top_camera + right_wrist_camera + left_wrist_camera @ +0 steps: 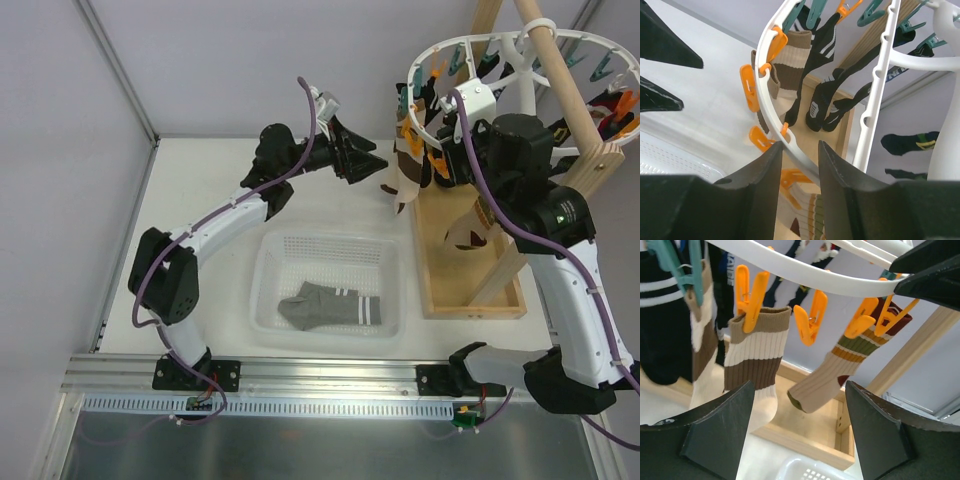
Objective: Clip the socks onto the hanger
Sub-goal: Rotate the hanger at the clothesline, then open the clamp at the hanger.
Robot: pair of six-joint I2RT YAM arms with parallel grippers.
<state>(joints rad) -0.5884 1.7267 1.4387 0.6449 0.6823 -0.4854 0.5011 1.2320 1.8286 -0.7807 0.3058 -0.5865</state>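
The right gripper (800, 147) stands with its two dark jaws a little apart, and the white rim of the hanger (759, 60) passes between them; the rim looks narrower than the gap. Orange clips (748, 87) sit along this rim, teal clips (871, 15) higher up. A brown and white striped sock (790, 60) hangs beside black socks (817, 100), above a wooden base (837, 137). At the upper left the left gripper (692, 85) shows, its jaws apart. A white basket (670, 155) is at lower left
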